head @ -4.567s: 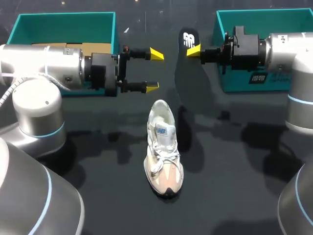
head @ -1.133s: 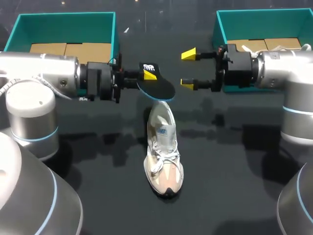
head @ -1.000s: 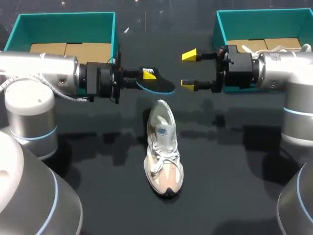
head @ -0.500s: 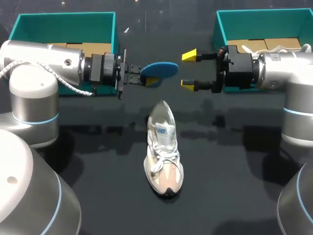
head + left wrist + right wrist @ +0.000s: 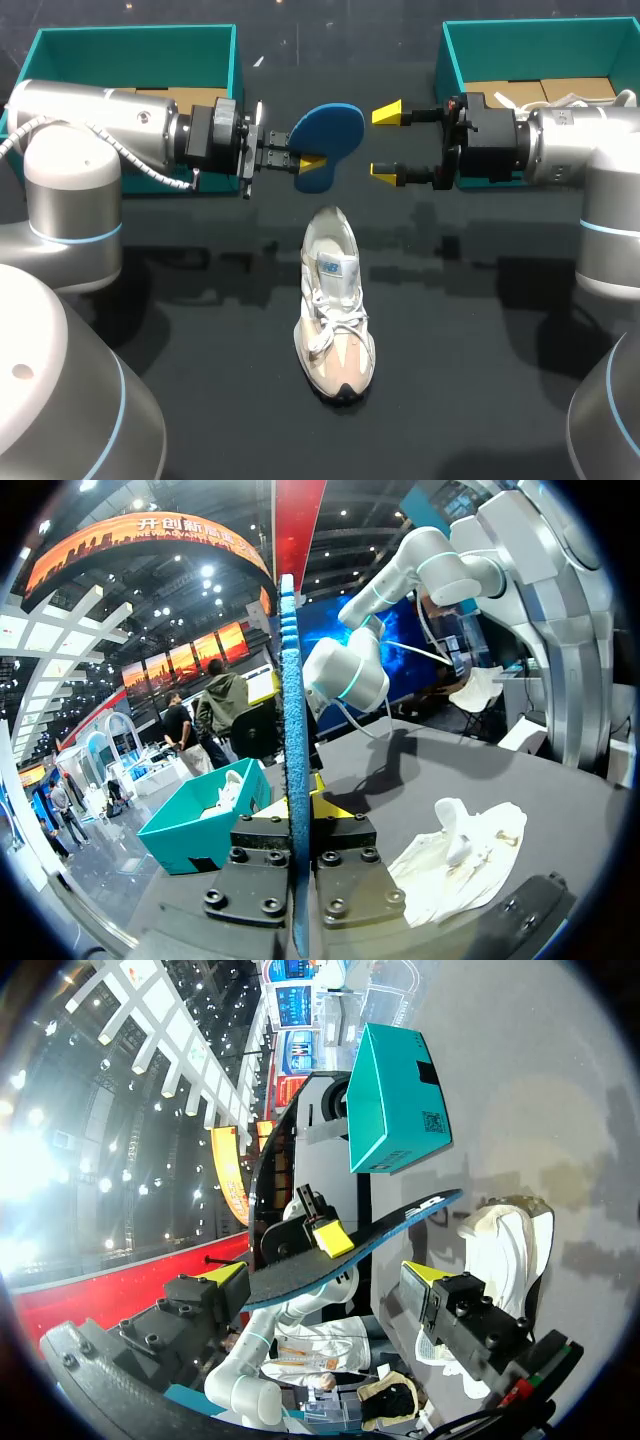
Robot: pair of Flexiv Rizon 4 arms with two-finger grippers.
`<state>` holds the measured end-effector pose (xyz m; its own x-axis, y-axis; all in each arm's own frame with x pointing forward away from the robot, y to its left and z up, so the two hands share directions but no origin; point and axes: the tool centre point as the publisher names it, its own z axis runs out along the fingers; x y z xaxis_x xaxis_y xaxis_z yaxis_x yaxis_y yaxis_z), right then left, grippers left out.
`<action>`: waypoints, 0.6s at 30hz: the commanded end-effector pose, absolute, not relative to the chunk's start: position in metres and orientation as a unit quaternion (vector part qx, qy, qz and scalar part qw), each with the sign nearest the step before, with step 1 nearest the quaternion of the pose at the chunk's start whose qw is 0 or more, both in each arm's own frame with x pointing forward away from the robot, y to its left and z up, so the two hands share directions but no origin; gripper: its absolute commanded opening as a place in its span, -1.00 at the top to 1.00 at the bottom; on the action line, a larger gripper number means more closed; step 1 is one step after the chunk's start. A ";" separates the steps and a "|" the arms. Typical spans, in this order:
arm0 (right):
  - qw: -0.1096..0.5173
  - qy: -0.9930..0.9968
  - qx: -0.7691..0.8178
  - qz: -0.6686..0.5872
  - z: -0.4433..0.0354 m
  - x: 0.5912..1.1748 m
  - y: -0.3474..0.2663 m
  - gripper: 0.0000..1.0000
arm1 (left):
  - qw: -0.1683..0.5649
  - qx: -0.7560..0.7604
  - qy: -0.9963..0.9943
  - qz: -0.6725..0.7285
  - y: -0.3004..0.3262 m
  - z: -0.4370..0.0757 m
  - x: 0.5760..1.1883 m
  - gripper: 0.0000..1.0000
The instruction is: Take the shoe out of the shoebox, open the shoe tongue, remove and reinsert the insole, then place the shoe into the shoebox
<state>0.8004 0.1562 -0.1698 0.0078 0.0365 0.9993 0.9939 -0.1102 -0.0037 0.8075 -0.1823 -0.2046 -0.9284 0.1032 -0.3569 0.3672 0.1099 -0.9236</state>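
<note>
The white and beige shoe (image 5: 335,300) stands on the black table, toe toward the front edge. Above and behind its heel my left gripper (image 5: 305,160) is shut on the insole (image 5: 322,140), whose blue underside faces the head camera. In the left wrist view the insole (image 5: 294,680) stands edge-on between the left gripper (image 5: 300,805) fingers, with the shoe (image 5: 460,855) below. My right gripper (image 5: 385,140) stands open just right of the insole, not touching it. From the right wrist, the insole (image 5: 350,1250) lies ahead of the right gripper (image 5: 328,1280), beside the shoe (image 5: 505,1250).
A teal shoebox (image 5: 135,60) with a cardboard insert sits at the back left. A second teal box (image 5: 540,50) at the back right holds cardboard and something white (image 5: 600,98). Bare black table surrounds the shoe.
My left gripper has taken the insole from my right gripper and rolled it over, so the blue underside shows instead of the black top. The right arm has opened its gripper and moved a little.
</note>
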 end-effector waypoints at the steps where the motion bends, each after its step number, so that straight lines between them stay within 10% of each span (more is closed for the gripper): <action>1: 0.463 -0.480 -0.539 -0.515 -0.169 0.799 0.156 -1.00 | 0.102 0.160 0.739 -0.647 -0.183 -0.205 0.808 1.00; 18: 0.463 -0.480 -0.539 -0.515 -0.169 0.799 0.156 -1.00 | 0.055 0.082 0.726 -0.681 -0.177 -0.188 0.807 1.00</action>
